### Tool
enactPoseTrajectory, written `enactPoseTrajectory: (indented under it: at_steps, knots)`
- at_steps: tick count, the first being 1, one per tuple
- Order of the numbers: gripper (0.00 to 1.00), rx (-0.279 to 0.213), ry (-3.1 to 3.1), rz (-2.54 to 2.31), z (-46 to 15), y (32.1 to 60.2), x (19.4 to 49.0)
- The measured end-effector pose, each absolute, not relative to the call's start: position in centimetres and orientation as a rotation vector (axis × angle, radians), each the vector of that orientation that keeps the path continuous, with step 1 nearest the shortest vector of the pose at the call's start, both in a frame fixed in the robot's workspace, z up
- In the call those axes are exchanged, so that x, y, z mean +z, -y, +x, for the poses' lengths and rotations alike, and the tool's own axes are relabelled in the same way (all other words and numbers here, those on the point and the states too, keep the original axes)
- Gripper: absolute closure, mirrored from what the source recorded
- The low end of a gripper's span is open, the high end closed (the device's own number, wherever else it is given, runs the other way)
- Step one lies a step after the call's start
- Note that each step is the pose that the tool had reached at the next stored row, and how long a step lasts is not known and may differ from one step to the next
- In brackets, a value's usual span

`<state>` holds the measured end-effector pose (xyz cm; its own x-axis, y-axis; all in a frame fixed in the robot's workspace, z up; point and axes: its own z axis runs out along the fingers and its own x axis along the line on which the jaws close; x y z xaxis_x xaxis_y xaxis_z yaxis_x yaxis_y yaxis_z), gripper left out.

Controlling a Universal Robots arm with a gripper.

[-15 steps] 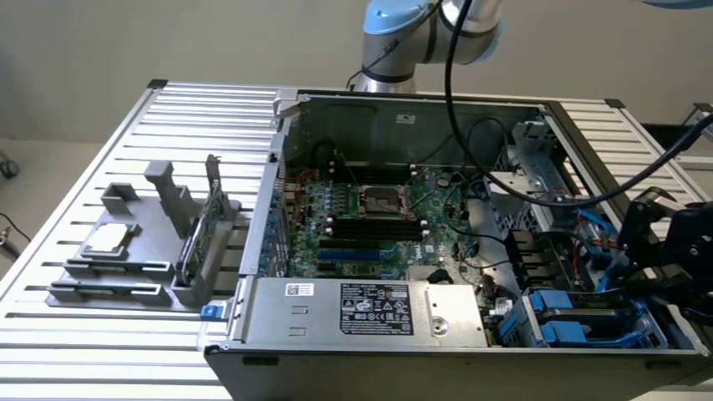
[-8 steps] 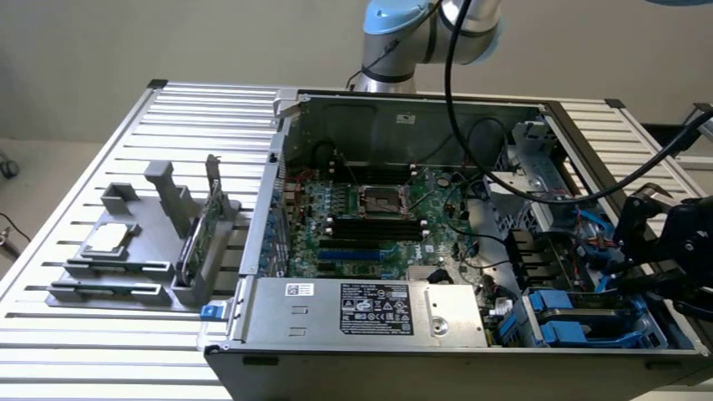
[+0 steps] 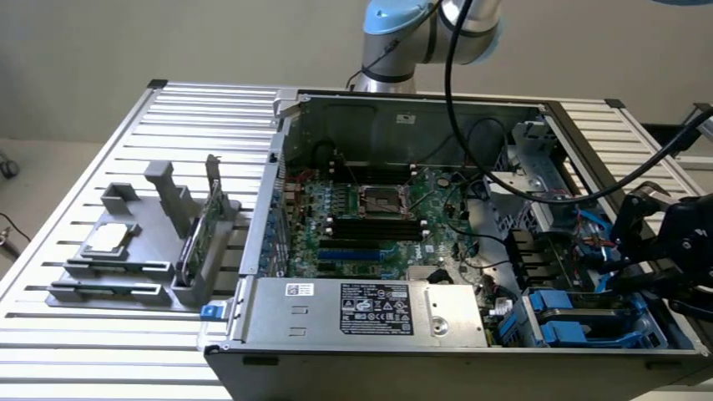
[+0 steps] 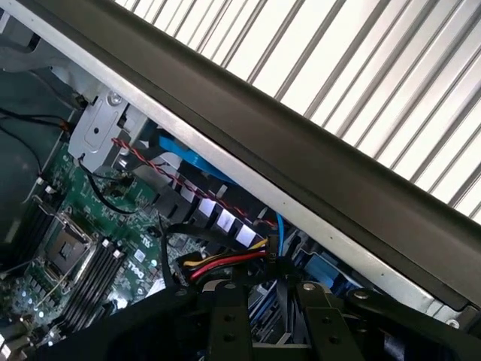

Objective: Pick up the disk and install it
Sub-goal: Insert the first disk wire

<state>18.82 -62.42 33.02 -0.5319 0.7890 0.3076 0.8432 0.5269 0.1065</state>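
The arm [image 3: 415, 33] rose from its base at the top centre of the exterior view, behind the open computer case [image 3: 446, 100]. Its far end came round to that view's right edge. There the black gripper [image 3: 675, 244] hung over the case's right side, just above the drive bays, with thick black cables [image 3: 535, 197] looping across to it.

In the wrist view the gripper [image 4: 274, 304] pointed down into the case beside its dark side rail [image 4: 316, 158], near a bundle of red, yellow and black wires [image 4: 225, 263] and the green motherboard [image 4: 75, 248]. The claw was partly open.

The disk [image 3: 586, 321], grey with blue rails, lay in the bay at the lower right corner of the case, below the gripper and to the right of the silver power supply [image 3: 368, 309]. Contact between gripper and disk could not be made out. The case sat on a slatted metal table [image 3: 200, 109].
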Motion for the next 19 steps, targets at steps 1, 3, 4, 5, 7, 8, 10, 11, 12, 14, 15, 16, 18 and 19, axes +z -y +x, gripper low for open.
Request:
enactPoseTrajectory:
  at_steps: [1,3,4,5,7,8,10,11,12,14,15,16,18,19]
  knots:
    - [0.70,-0.357,2.544,-1.383,18.8,62.4,33.0]
    - [0.70,-0.355,2.542,-1.382,18.8,62.5,33.0]
    - [0.70,-0.354,2.541,-1.382,18.8,62.6,33.1]
    - [0.70,-0.353,2.540,-1.381,18.8,62.7,33.0]
    - [0.70,-0.352,2.539,-1.381,18.8,63.0,33.0]
    - [0.70,-0.352,2.539,-1.381,18.8,63.2,33.1]
    - [0.70,-0.353,2.538,-1.381,18.8,63.4,33.1]
    - [0.70,-0.354,2.538,-1.381,18.8,63.5,33.1]
    - [0.70,-0.355,2.537,-1.380,18.8,63.6,33.1]
    - [0.70,-0.356,2.536,-1.380,18.8,63.6,33.1]
    - [0.70,-0.356,2.536,-1.380,18.8,63.6,33.1]
    - [0.70,-0.357,2.536,-1.380,18.8,63.6,33.1]
    - [0.70,-0.357,2.536,-1.380,18.8,63.6,33.0]
    - [0.70,-0.357,2.536,-1.380,18.8,63.6,33.0]
